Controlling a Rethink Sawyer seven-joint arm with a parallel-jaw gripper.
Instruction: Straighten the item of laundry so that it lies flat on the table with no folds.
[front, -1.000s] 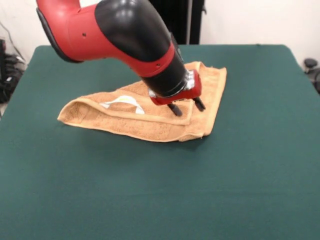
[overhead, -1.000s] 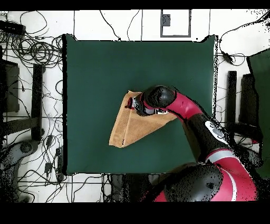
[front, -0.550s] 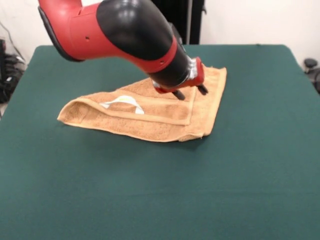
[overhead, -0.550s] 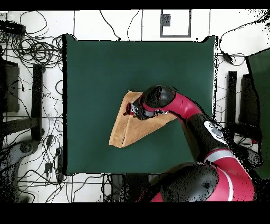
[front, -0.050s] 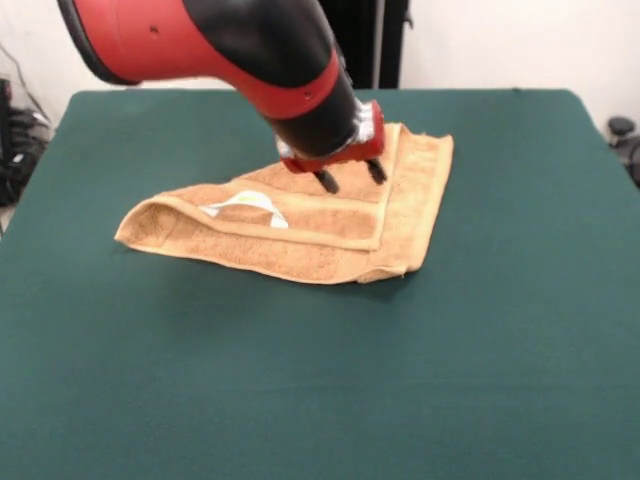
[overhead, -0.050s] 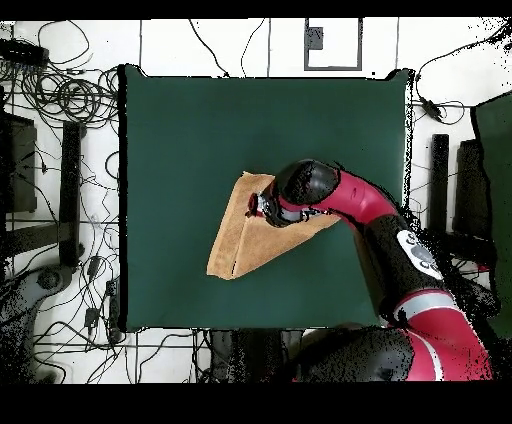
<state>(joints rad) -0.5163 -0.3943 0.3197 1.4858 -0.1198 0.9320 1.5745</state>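
One towel (front, -0.050s: 300, 225) on the table (front, -0.050s: 320, 380), and the job is barely begun as far as can be judged: the cloth is doubled over itself into a rough triangle, one layer on another, nothing opened out. Arm (front, -0.050s: 230, 60) has risen a little over the towel's far part. Gripper (front, -0.050s: 349, 176) hangs just above the upper layer, its two dark fingers (front, -0.050s: 325, 181) spread apart with nothing between them, tips close to the cloth but seemingly not pressing it. Below and toward the camera from the gripper runs the folded edge with its border band; off to the picture's left of the gripper sits the white label (front, -0.050s: 245, 206) beside a raised, rolled corner. Left to do: take hold of the top layer, peel it back, smooth out the corner.
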